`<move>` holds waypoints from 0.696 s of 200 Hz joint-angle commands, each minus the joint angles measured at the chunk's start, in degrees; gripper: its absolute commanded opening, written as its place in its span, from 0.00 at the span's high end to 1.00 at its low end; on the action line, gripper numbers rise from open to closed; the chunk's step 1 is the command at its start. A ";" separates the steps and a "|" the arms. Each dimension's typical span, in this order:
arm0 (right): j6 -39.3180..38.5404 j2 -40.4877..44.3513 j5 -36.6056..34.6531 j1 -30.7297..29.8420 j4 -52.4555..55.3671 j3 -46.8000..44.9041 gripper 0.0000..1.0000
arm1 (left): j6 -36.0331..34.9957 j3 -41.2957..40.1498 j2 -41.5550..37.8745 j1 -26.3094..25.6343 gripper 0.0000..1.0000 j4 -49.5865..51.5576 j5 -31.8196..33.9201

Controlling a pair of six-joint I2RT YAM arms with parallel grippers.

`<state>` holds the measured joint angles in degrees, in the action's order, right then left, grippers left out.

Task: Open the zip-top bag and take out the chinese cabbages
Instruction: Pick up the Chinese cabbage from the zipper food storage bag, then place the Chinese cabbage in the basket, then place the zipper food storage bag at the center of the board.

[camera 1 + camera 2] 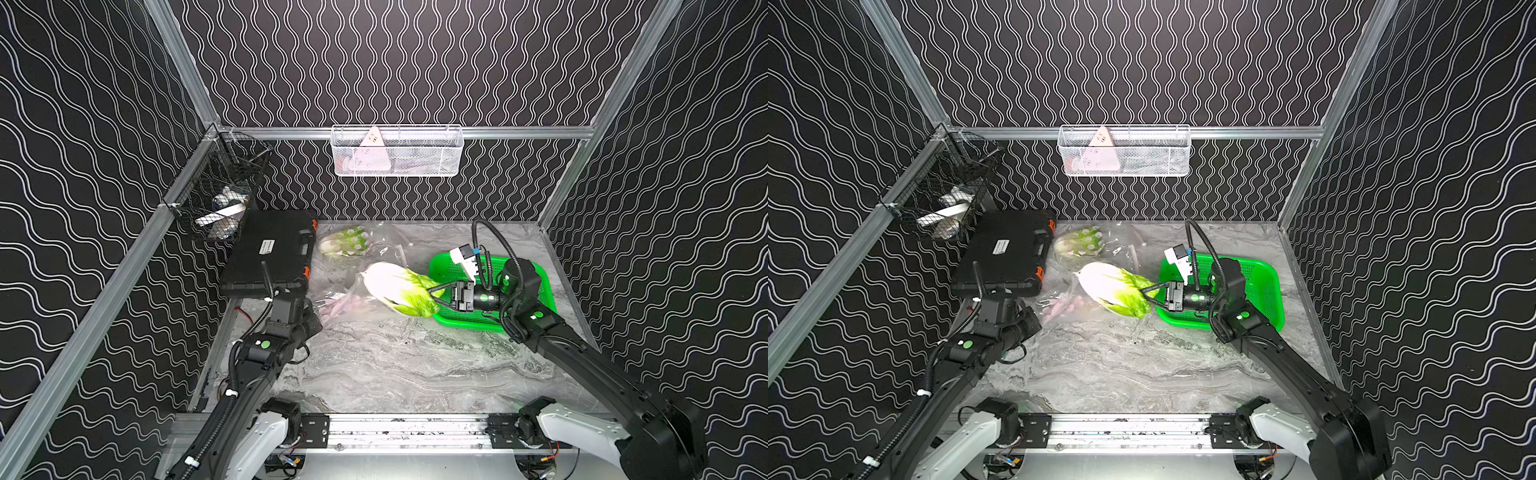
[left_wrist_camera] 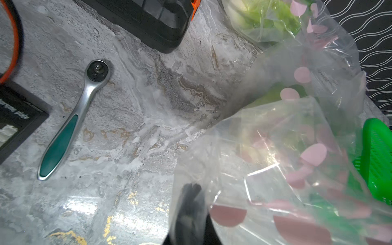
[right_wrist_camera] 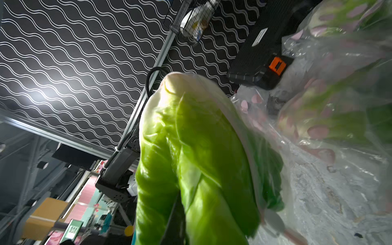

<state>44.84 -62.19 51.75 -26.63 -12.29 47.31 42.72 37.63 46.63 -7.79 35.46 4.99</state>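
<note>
the table (image 1: 395, 365) is smooth grey marble-look slab with pale veins. on it sprawls the zip-top bag (image 1: 332, 307), thin crinkled clear film printed with pink dots, running from the back edge toward the middle.

the left arm reaches in along the left edge, its wrist bent down just in front of a black ribbed plastic case (image 1: 270, 253) at the back left corner. the left gripper (image 2: 191, 195) has its jaws pressed together on a fold of the film, a dark finger showing through it. a steel ratchet wrench (image 2: 70, 131) with a green grip lies flat nearby.

the right arm stretches from the right edge over a green perforated plastic basket (image 1: 465, 326), forearm level, wrist turned sideways. the right gripper (image 1: 434, 291) is pinched closed on the leafy tip of one chinese cabbage (image 1: 395, 286), seen in both top views (image 1: 1108, 286). this oval head is held up in the air above the table's middle, just beside the basket, its glossy white base pointing toward the back left corner and its crinkled lime-green leaves toward the jaws. whether its underside touches the film cannot be told.

a second cabbage (image 1: 343, 241) lies inside the bag by the back edge, beside the case. the right wrist view shows another green mass (image 3: 318, 118), blurred behind the film.
</note>
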 commanded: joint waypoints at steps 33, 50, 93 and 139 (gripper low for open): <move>-13.27 -0.06 -15.10 0.19 12.22 9.68 1.00 | -0.77 -0.23 1.43 0.28 1.00 3.53 4.00; -14.12 -1.08 -15.61 0.25 12.13 11.14 1.00 | -0.88 -0.53 0.94 0.25 1.00 3.00 3.22; -19.60 -4.45 -17.52 3.52 19.96 17.24 1.00 | -1.14 0.13 0.57 0.25 1.00 3.73 3.31; -33.47 -5.47 -16.62 12.95 38.53 23.17 1.00 | -3.40 4.21 0.44 0.24 1.00 6.70 5.67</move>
<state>21.08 -66.92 34.81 -18.22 14.52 69.06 41.52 39.62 46.87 -7.62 40.25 7.88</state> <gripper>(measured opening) 0.074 0.055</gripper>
